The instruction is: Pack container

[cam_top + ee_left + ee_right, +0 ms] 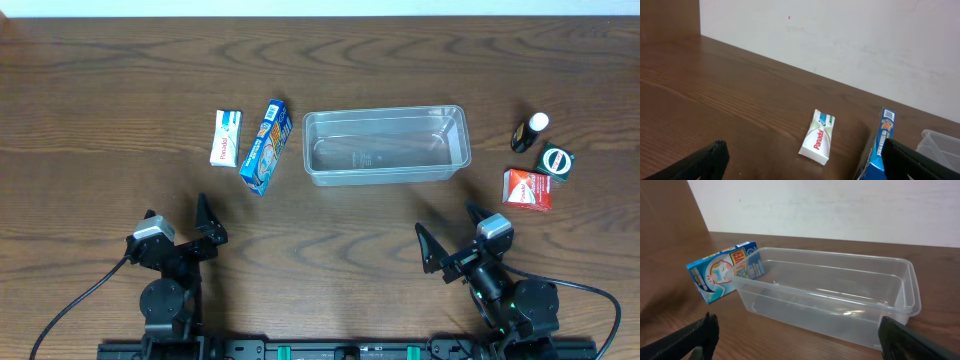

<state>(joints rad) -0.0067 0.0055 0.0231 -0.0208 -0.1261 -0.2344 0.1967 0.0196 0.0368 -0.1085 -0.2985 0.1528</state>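
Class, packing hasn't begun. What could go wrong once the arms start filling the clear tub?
The blue box stands on edge beside the container; a grasp may topple it or push the container. The bottle, green box and red box sit crowded together, so the right gripper could knock a neighbour.

- White Panadol box [227, 137], ten o'clock on the wooden table [100, 80].
- Blue box [265, 147] at its three o'clock.
- Red box [527, 188], dark bottle [529, 132], dark green box [556, 161]: three o'clock.
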